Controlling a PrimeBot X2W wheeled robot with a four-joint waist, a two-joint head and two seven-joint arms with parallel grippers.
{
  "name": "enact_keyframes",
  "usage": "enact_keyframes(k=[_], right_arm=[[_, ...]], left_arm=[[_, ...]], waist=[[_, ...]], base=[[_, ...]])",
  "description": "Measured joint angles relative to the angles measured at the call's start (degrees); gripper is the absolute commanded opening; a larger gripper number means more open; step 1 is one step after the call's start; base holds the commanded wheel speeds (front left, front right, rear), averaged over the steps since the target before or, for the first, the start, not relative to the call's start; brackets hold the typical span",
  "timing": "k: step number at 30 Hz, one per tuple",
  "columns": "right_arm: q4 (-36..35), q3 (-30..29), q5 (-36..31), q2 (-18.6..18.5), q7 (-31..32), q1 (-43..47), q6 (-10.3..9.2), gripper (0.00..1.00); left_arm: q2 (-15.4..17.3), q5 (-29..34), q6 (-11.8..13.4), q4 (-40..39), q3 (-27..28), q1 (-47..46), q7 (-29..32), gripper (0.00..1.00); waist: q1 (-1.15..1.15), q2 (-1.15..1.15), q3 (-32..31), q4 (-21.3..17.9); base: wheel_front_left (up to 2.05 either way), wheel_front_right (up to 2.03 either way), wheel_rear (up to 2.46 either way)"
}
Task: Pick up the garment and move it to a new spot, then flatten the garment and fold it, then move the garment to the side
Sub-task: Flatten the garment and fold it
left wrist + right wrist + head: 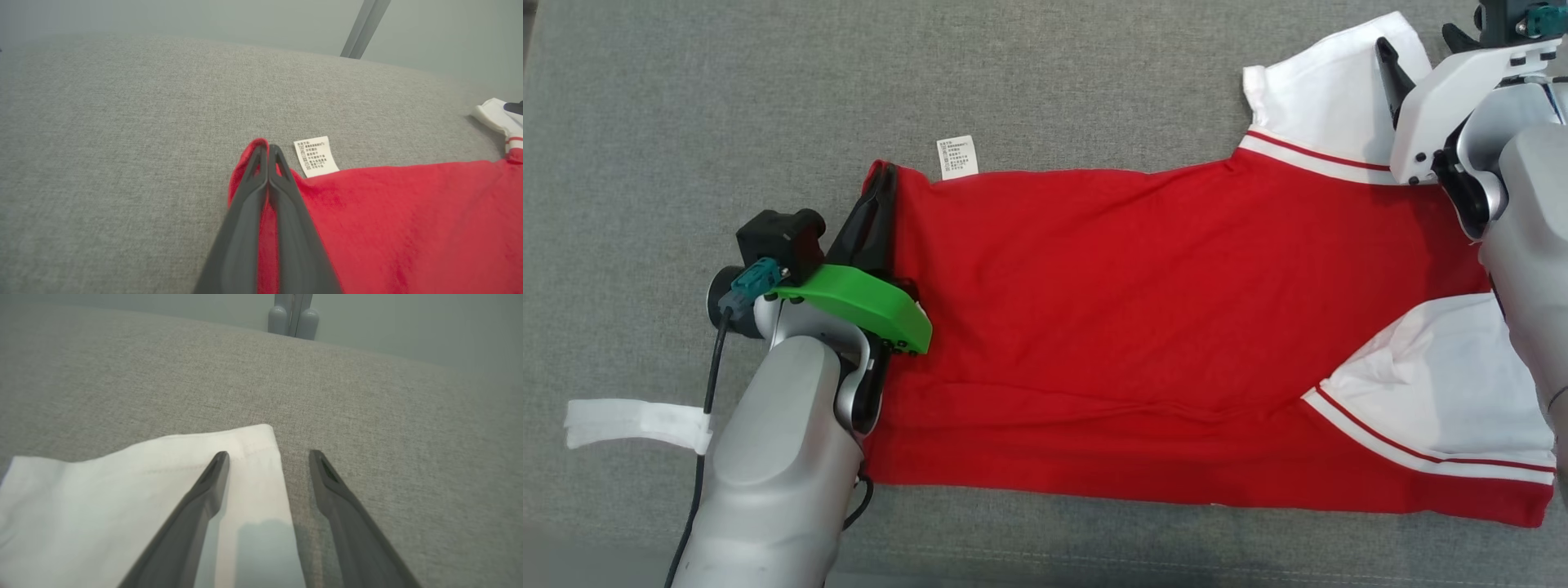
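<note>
Head view first: where did the garment (pixel 1135 327) lie?

— It lay spread flat on the grey fabric surface (pixel 686 98). Its red body ran across the middle, with the hem end toward the robot's left and the sleeves toward its right.

And the left gripper (pixel 882 175)?

— It sat at the far corner of the hem. Its jaws were pressed together, pinching that red corner. The left wrist view showed the left gripper (pixel 267 149) with red cloth between the two fingers and around their tips.

What of the right gripper (pixel 1413 37)?

— Its jaws stood spread wide, gripping nothing. In the right wrist view the right gripper (pixel 269 454) straddled the edge of the far sleeve (pixel 122 490), one finger over white cloth and the other over bare grey fabric. Whether the fingers touched the cloth could not be told.

How many of each thing were there?

— One garment with two white sleeves, the far sleeve (pixel 1327 90) and the near sleeve (pixel 1445 392). One care label (pixel 956 157) poked out from the far edge, near the pinched corner. One white strip (pixel 629 423) sat by the left arm's cable, well apart from the garment. Two grippers.
</note>
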Motion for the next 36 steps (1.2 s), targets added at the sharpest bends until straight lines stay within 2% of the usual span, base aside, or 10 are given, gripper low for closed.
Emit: enact_keyframes(k=[5,6,8,16,24,31,36], right_arm=[[4.2,0.3,-0.1,0.1,1.7,-2.9,0.0,1.0],[4.6,0.4,-0.1,0.1,1.7,-3.5,0.0,0.63],[5.3,0.8,-0.1,0.5,1.1,-4.3,0.0,0.0],[6.3,2.2,1.1,0.6,-4.8,-4.6,0.03,0.0],[2.8,4.6,6.2,0.6,-13.8,0.0,0.03,0.0],[-3.5,6.8,11.8,-1.2,-15.5,9.3,0.03,0.0],[-11.8,5.0,14.6,-3.7,-15.7,17.3,0.03,0.0]], left_arm=[[-0.1,-1.5,0.0,-0.7,-1.3,-0.2,0.0,0.0],[-0.1,-1.7,0.0,-0.7,-1.5,-0.3,0.0,0.0],[-0.1,-1.7,0.0,-0.8,-1.7,-0.5,0.0,0.0],[-0.2,-1.2,0.0,-0.1,0.0,-0.4,0.0,0.0],[0.4,-0.5,0.0,0.8,3.0,1.9,0.0,0.0],[1.4,-0.2,0.0,0.9,4.3,6.4,0.0,0.0],[1.7,-0.2,0.0,0.5,5.2,10.0,0.0,0.0]], waist=[[0.0,0.0,1.6,1.4],[0.0,0.0,1.8,1.6],[0.0,0.0,2.2,1.8],[0.0,0.0,1.0,0.6],[0.0,0.0,-3.1,-1.1],[0.0,0.0,-8.0,-2.8],[-0.01,0.0,-11.8,-4.0]], base=[[0.0,0.0,0.0],[0.0,0.0,0.0],[0.0,0.0,0.0],[0.0,0.0,0.0],[0.0,0.0,0.0],[0.0,0.0,0.0],[0.0,0.0,0.0]])
